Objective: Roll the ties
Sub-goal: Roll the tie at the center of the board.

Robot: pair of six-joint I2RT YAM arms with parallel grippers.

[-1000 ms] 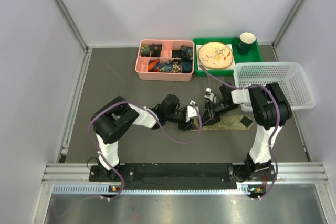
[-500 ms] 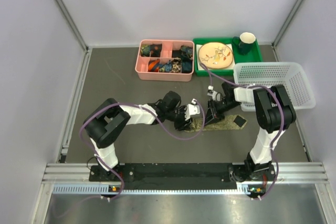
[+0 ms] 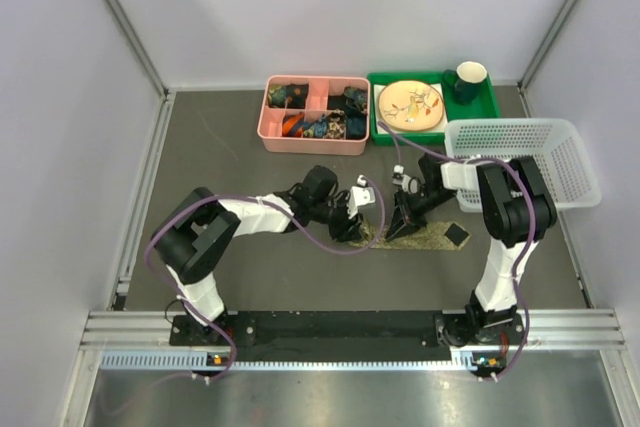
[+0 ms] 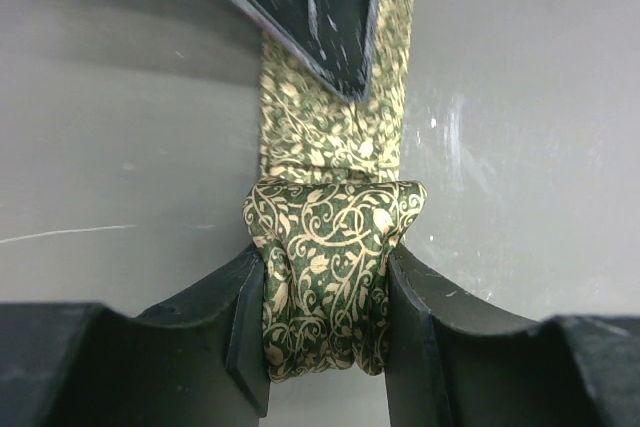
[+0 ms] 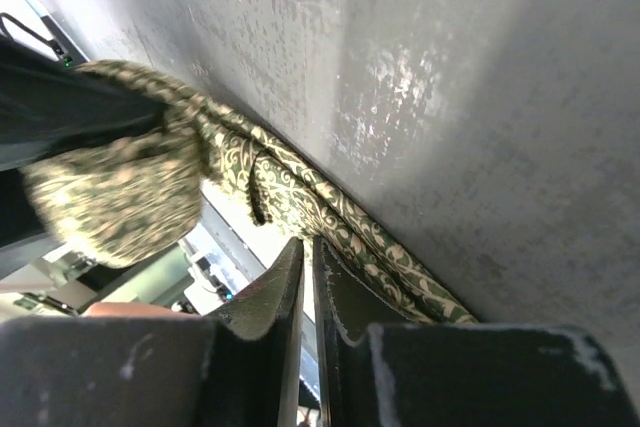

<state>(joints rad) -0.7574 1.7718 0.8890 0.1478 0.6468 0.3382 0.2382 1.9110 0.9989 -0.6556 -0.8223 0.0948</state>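
**Item:** tie (image 3: 425,238), olive-tan with a scroll pattern, lying left to right on the table (image 3: 250,277).

**Change noted:**
- The flat stretch is shorter than a second ago.
- Its dark right end (image 3: 457,234) has drawn leftward.
- The left arm has drawn back a little leftward.
- The right gripper's jaws have narrowed.

**Reading:** judged as one more turn taken up into the roll. Rolling is under way but not done, since a good length still lies flat to the right.

**Left gripper** (image 3: 357,219): jaws part-spread and pinching the roll (image 4: 325,247). The bundle sits squarely between the two fingers and touches both. Its front bulges just past the fingertips, and the unrolled strip leads away from it.

**Right gripper** (image 5: 308,277): jaws pressed almost together, with only a thin slit between them and nothing seen in it. It stands just right of the roll, with its tips down on or just above the flat strip. Contact cannot be told for certain. In the right wrist view the tie runs beside the fingers rather than between them.

**Roll location:** left end of the tie, between the two grippers.
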